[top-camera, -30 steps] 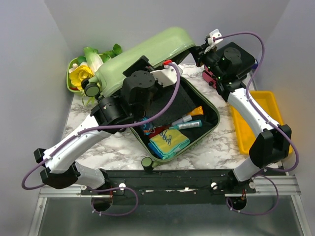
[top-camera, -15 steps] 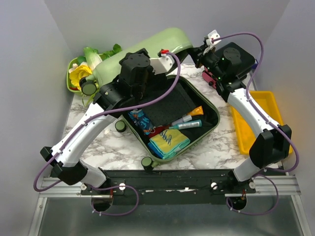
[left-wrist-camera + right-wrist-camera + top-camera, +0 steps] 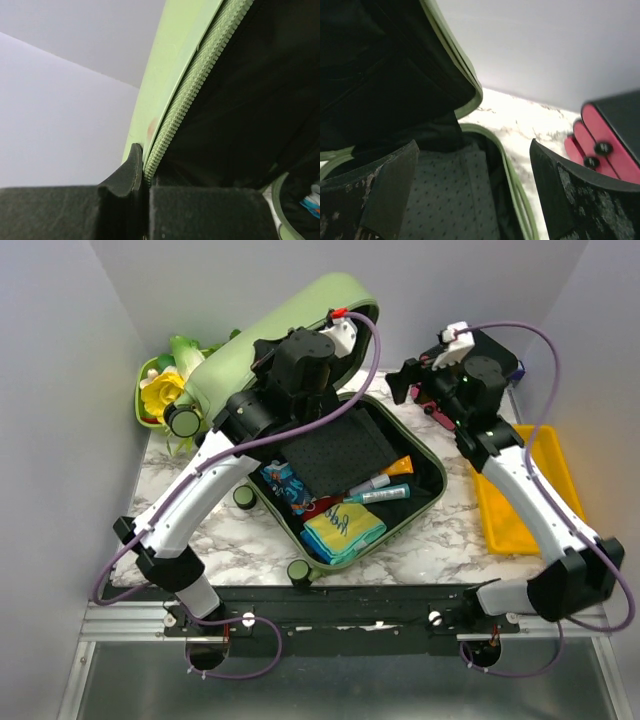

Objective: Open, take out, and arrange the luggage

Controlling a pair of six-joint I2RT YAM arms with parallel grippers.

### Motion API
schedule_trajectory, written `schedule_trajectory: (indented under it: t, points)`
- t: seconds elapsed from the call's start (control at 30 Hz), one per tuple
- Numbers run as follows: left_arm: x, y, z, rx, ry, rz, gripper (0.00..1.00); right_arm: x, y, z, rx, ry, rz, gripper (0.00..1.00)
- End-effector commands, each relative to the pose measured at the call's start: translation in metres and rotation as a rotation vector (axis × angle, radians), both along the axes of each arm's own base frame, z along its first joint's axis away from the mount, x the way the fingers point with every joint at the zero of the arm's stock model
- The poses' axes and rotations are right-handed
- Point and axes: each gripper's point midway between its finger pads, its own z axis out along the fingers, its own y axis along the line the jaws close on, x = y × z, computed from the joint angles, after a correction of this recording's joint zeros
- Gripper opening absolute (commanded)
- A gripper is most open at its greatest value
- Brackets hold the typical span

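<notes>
The luggage (image 3: 300,315), a pale sage-green hard shell, lies open on the marble table. Its lid stands raised at the back left and its black-lined base (image 3: 345,455) lies flat. My left gripper (image 3: 338,348) is shut on the lid's front rim; in the left wrist view its fingers (image 3: 131,167) pinch the green edge beside the zipper teeth (image 3: 190,95). My right gripper (image 3: 408,380) hangs open off the lid's right end, touching nothing. The right wrist view shows that gripper (image 3: 475,185) above the base's dotted lining (image 3: 450,200).
Inside the base lie a blue-and-yellow cloth (image 3: 342,530), tubes (image 3: 380,490) and a blue packet (image 3: 285,480). A yellow tray (image 3: 520,490) sits at the right. A black box with pink-red ends (image 3: 605,145) lies behind the right gripper. A green bowl of flowers (image 3: 165,390) stands back left.
My left gripper moved over to the lid's rim and shut on it. My right gripper let go of the lid, opened and drew back to the right. The lid stands higher.
</notes>
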Motion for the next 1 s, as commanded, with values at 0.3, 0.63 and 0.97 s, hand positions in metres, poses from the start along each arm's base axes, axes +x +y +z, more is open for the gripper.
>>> schedule_trajectory:
  t: [0.3, 0.63, 0.97]
  points:
    - [-0.012, -0.012, -0.007, -0.352, 0.054, -0.050, 0.00, -0.199, -0.053, -0.192, 0.153, 0.664, -0.211, 1.00]
    - [-0.020, -0.008, 0.003, -0.482, 0.060, -0.082, 0.00, -0.194, -0.052, -0.262, 0.114, 0.776, -0.339, 1.00]
    - [-0.023, -0.018, -0.017, -0.574, 0.124, -0.105, 0.00, -0.191, -0.066, -0.193, 0.092, 0.615, -0.355, 1.00]
